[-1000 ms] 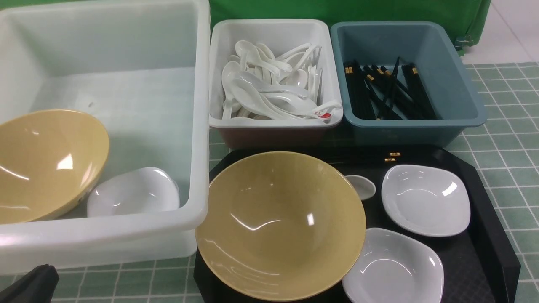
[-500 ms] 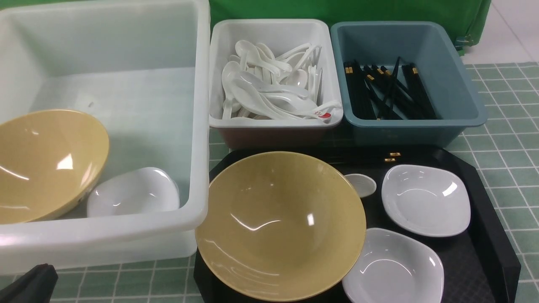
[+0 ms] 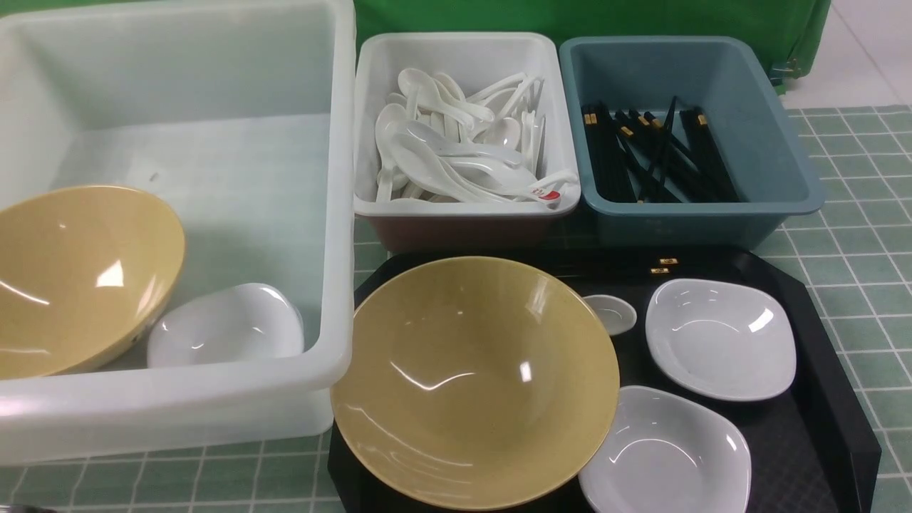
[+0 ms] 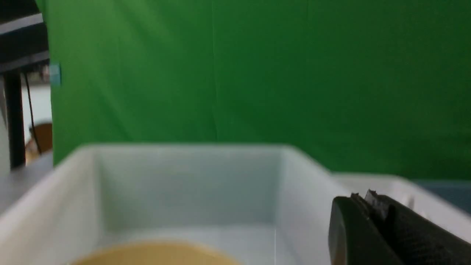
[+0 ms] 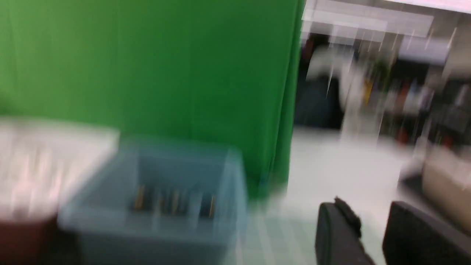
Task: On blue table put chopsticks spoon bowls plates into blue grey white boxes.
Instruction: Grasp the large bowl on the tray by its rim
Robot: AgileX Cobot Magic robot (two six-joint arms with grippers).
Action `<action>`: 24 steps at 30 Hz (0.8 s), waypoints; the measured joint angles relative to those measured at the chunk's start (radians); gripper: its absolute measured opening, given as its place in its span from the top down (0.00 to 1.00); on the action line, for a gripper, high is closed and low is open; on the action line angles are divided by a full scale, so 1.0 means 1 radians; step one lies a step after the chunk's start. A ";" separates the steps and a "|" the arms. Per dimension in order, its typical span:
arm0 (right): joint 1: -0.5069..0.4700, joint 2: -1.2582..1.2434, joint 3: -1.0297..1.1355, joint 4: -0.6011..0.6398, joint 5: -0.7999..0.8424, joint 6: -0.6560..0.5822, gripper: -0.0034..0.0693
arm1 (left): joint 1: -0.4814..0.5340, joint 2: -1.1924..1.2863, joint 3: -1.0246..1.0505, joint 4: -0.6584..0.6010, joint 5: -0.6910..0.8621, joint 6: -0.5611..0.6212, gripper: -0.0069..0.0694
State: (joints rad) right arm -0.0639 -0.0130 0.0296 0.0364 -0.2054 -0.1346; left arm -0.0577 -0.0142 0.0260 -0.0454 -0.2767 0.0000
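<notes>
Left gripper [image 4: 362,201] jaws together, empty; right gripper [image 5: 368,213] jaws apart, empty; tan bowl [image 3: 474,381] on tray [image 3: 798,456], table [image 3: 855,263] near edge.

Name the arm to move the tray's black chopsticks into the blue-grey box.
Right: the right gripper, open, faces the blue-grey plastic box; the left gripper, shut, is by the large translucent white tub.

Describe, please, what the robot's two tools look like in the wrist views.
Both are black. The left tool has blunt fingers, one finely textured, with a small pale fleck at the tip. The right tool has two chunky rounded fingers, blurred. No cables or markings show.
</notes>
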 joint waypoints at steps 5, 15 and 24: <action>0.000 0.000 0.000 0.005 -0.353 0.202 0.63 | 0.000 0.000 0.000 0.001 -0.314 -0.051 0.90; 0.000 0.059 -0.257 0.022 -0.161 0.362 0.75 | 0.000 0.107 -0.366 -0.025 -0.093 -0.127 0.90; 0.000 0.391 -0.559 0.019 0.364 0.072 0.90 | -0.004 0.577 -0.788 -0.046 0.425 -0.053 0.90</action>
State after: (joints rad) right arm -0.0639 0.3778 -0.5292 0.0550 0.1586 -0.0623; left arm -0.0619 0.5627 -0.7617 -0.0913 0.1483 -0.0526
